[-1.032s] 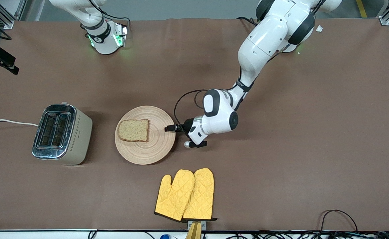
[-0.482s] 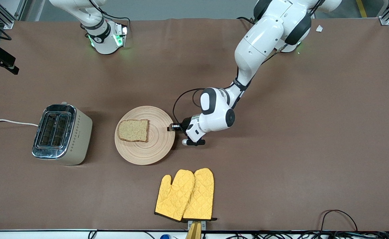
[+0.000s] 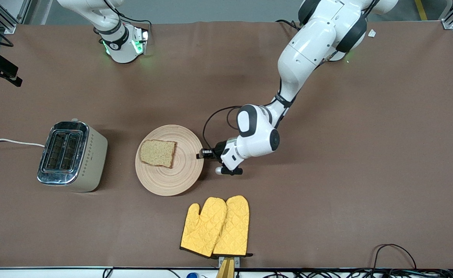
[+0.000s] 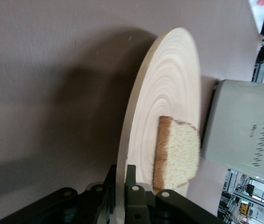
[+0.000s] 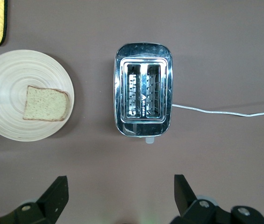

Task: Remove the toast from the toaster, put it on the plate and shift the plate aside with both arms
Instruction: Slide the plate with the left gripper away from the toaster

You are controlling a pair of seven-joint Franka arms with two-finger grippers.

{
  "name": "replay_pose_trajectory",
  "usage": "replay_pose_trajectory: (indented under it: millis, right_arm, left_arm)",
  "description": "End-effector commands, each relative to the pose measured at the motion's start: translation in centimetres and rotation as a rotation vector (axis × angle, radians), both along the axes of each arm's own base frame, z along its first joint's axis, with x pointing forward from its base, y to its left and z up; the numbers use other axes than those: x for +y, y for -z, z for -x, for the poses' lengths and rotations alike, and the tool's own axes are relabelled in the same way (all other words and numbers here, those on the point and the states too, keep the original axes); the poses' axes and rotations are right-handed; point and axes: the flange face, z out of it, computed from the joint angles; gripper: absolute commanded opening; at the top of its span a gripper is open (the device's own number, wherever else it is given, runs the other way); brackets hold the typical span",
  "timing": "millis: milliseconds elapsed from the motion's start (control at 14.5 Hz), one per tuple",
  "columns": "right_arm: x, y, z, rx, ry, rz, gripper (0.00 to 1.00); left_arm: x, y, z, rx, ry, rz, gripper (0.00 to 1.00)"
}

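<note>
The round light-wood plate (image 3: pixel 172 177) lies mid-table with the toast (image 3: pixel 157 153) on its half toward the toaster. My left gripper (image 3: pixel 201 154) is shut on the plate's rim at the edge toward the left arm's end. In the left wrist view the jaws (image 4: pixel 121 175) pinch the rim of the plate (image 4: pixel 169 93), with the toast (image 4: pixel 178 154) just past them. My right gripper (image 5: pixel 121 184) is open and empty, high over the table beside the toaster. Its view looks down on the plate (image 5: pixel 10 79) and the toast (image 5: pixel 45 103).
A chrome and cream toaster (image 3: pixel 72 155) with empty slots stands beside the plate toward the right arm's end; it also shows in the right wrist view (image 5: pixel 143 95). Its white cord (image 3: pixel 10 141) runs off the table. Two yellow oven mitts (image 3: pixel 215 226) lie nearer the front camera.
My left gripper closed in on the plate's rim and took hold of it. The plate and toast shifted and turned slightly, a little nearer the front camera.
</note>
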Motion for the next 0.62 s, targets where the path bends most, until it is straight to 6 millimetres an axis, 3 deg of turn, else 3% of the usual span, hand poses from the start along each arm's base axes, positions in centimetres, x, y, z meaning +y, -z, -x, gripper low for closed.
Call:
replay_pose_trajectory:
  millis: [0, 275, 482, 551]
  right_arm:
    - [0.1, -0.1, 0.1, 0.003, 0.013, -0.011, 1.0]
    - [0.0, -0.2, 0.1, 0.0, 0.015, -0.011, 1.0]
    - [0.0, -0.2, 0.1, 0.0, 0.015, -0.011, 1.0]
    - [0.0, -0.2, 0.1, 0.0, 0.015, -0.011, 1.0]
  left_arm:
    - [4.1, -4.5, -3.0, 0.008, 0.054, 0.026, 0.0]
    - [10.3, -8.6, -5.7, 0.048, 0.143, 0.066, 0.0]
    - [17.5, -10.6, -8.2, 0.088, 0.205, 0.071, 0.0]
    - [20.8, -10.7, -8.9, 0.1, 0.221, 0.072, 0.0]
